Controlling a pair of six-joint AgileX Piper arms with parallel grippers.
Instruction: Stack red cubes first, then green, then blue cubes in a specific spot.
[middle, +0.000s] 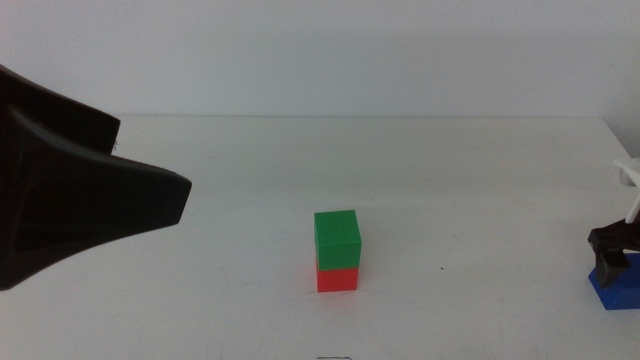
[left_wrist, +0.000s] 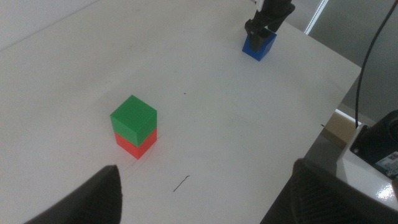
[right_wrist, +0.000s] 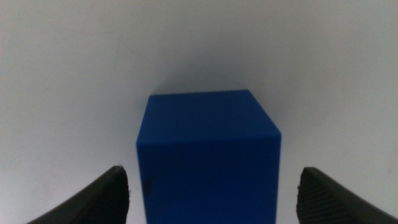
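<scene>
The green cube (middle: 337, 237) sits squarely on the red cube (middle: 337, 276) in the middle of the white table; the left wrist view shows the same pair, green (left_wrist: 133, 117) over red (left_wrist: 134, 144). The blue cube (middle: 610, 288) rests on the table at the far right edge. My right gripper (middle: 612, 255) is lowered over it, jaws open on either side of the blue cube (right_wrist: 208, 143) with a gap at each face. My left gripper (middle: 170, 200) hangs raised at the left, open and empty (left_wrist: 205, 193), well away from the stack.
The table's right edge (left_wrist: 323, 93) runs close behind the blue cube (left_wrist: 258, 45), with cables and equipment beyond it. A short dark mark (left_wrist: 181, 183) lies on the tabletop near the stack. A wide stretch of bare white surface separates the stack from the blue cube.
</scene>
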